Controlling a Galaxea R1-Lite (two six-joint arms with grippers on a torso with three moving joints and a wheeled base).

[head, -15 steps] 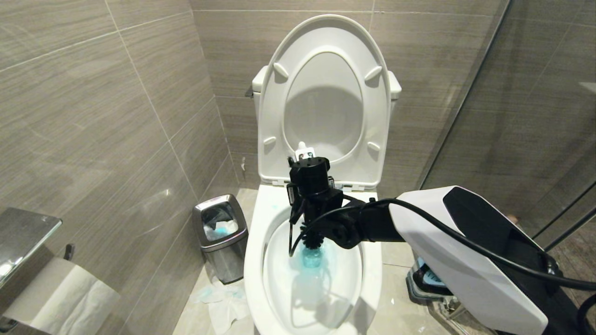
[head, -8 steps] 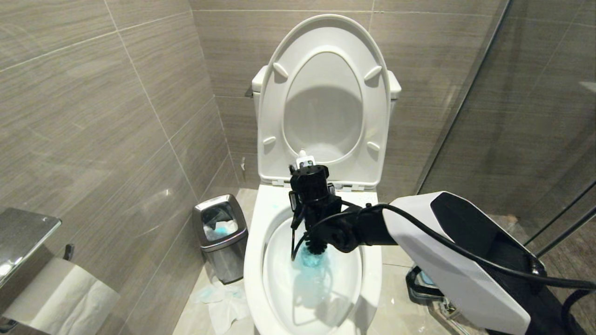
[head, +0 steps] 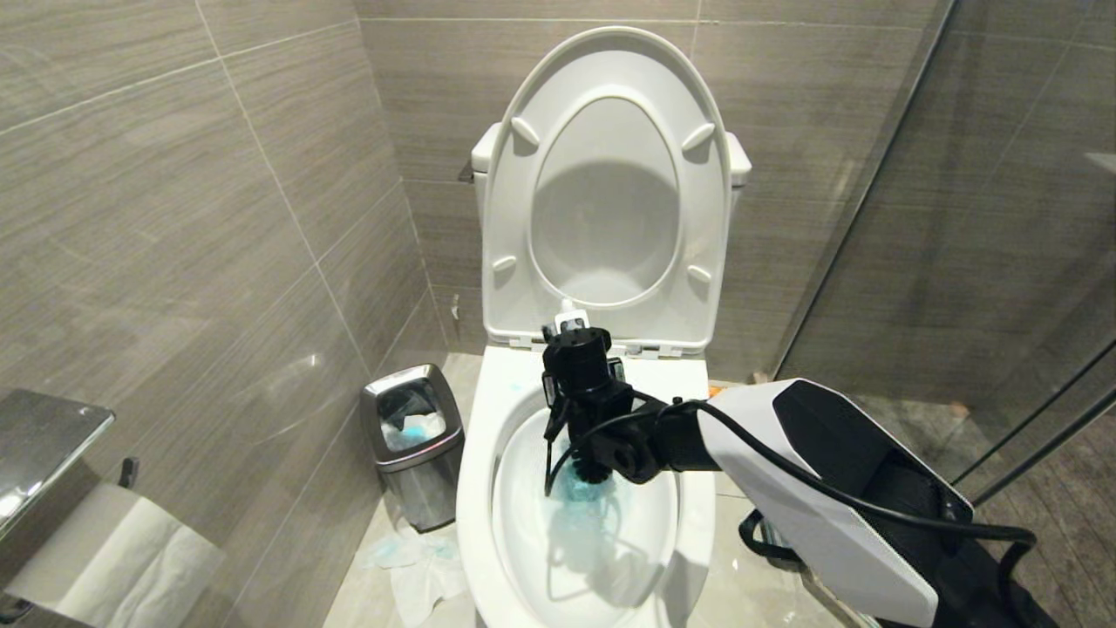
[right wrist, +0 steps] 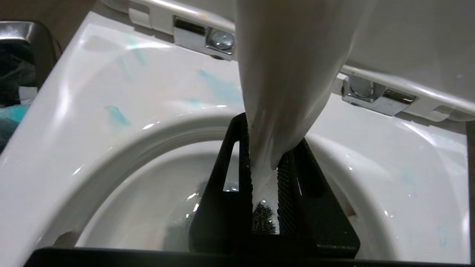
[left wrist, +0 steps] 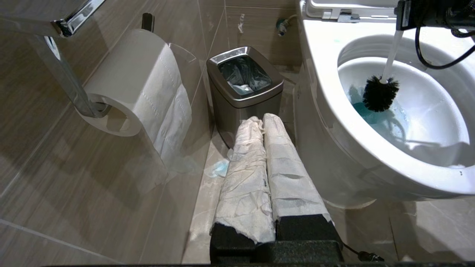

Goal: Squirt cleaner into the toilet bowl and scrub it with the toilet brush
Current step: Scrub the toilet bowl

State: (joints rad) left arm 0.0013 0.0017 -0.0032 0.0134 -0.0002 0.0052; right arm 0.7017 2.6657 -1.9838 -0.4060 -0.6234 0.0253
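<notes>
The white toilet bowl (head: 475, 488) stands open, with its seat and lid (head: 606, 183) raised against the tank. My right gripper (head: 586, 417) hangs over the back of the bowl, shut on the white handle (right wrist: 282, 74) of the toilet brush. The black bristle head (head: 591, 467) rests low on the bowl's wall, just above water tinted turquoise by cleaner (head: 580, 493). Pale blue smears (right wrist: 219, 87) mark the rim. In the left wrist view the brush head (left wrist: 380, 93) touches the blue pool (left wrist: 371, 115). My left gripper (left wrist: 262, 118) is parked low beside the bowl, shut and paper-wrapped.
A small steel waste bin (head: 411, 445) stands on the floor left of the toilet, with crumpled paper (head: 414, 558) beside it. A toilet paper roll (head: 113, 549) hangs on the left wall. A glass partition (head: 959, 218) closes off the right side.
My right arm has sunk, carrying the brush lower in the bowl. The left arm has kept still.
</notes>
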